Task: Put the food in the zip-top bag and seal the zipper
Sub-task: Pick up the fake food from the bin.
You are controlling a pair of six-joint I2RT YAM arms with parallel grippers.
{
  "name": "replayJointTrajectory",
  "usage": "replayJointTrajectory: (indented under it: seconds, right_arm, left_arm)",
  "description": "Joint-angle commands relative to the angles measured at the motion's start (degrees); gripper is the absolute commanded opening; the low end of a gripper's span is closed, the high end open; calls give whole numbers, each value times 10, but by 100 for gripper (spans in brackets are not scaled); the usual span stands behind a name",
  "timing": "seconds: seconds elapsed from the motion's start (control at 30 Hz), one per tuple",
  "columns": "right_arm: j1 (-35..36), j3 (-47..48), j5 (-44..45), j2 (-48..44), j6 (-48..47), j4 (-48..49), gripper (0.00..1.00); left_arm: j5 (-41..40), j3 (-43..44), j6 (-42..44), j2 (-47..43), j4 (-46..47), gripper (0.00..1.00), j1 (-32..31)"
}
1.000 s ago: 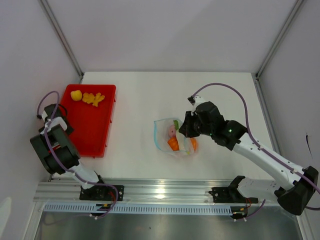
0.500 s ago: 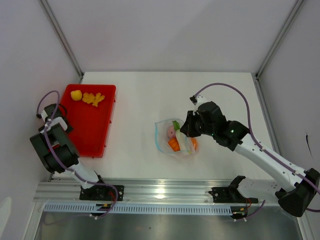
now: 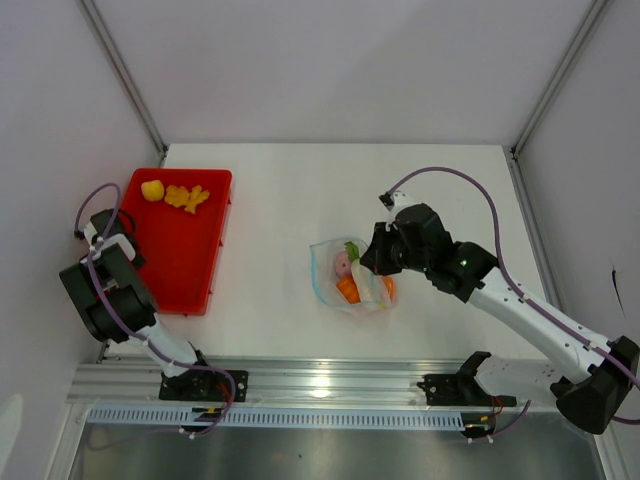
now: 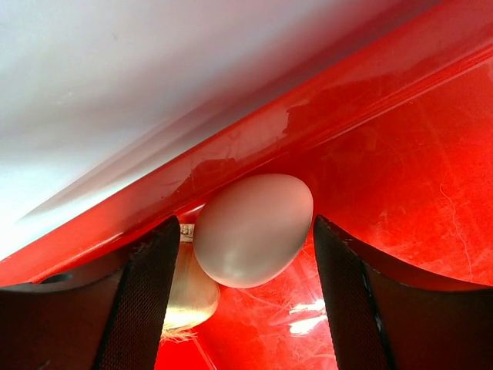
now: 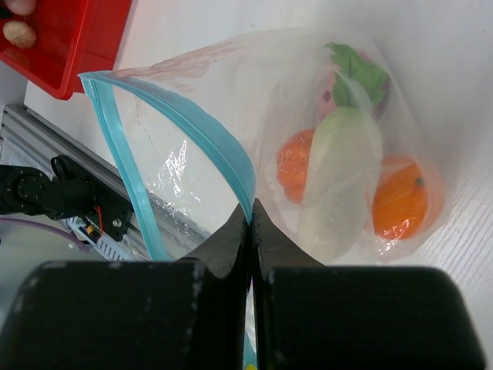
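Note:
The clear zip-top bag [image 3: 350, 278] lies mid-table with orange [image 5: 400, 202], white [image 5: 343, 158] and pink, green-topped [image 5: 348, 77] food inside. My right gripper [image 5: 251, 212] is shut on the bag's blue-teal zipper [image 5: 223, 154] and holds the mouth open; it also shows in the top view [image 3: 370, 258]. My left gripper [image 4: 250, 308] is open at the red tray's near left corner [image 3: 122, 240]. A white egg [image 4: 254, 227] lies between its fingers, beside a pale garlic-like piece [image 4: 189, 297]. A yellow piece [image 3: 152, 190] and an orange-yellow piece [image 3: 187, 197] lie at the tray's far end.
The red tray [image 3: 180, 265] stands at the left of the white table, its wall [image 4: 254, 139] just beyond the egg. Frame posts rise at the two back corners. A metal rail [image 3: 330, 385] runs along the near edge.
My right gripper has shifted slightly right with the bag's edge, and the bag has changed shape a little. The left arm has not visibly moved.

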Motion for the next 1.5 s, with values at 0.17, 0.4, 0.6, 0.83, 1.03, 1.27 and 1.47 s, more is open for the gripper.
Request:
replayJointTrajectory:
  seconds: [0.17,0.4,0.6,0.83,1.03,1.27,1.47]
  right_arm:
    - [-3,-4,1,-12,-7,14,0]
    - [-4,-4,-5,-11,-3,20,0]
    - [-4,-6,-7,-11,4,24,0]
    - [-4,-6,-11,-8,14,34,0]
    - [-4,1,-4,-7,15,24,0]
    - [-4,22,8,8,10,9,0]
    - [-4,44,15,29,5,6,0]
  left_arm:
    - [-25,1,-28,-1,3,62,7]
    - [-2,4,-23,-22,3,29,7]
    - [10,18,-30,-55,-35,1,6]
    - [32,-18,-67,-164,-30,1,-42]
    - [105,-24,-90,-287,-24,1,-87]
    - [358,-90,-153,-469,37,1,-118]
    - [505,-114,-212,-557,75,1,-280]
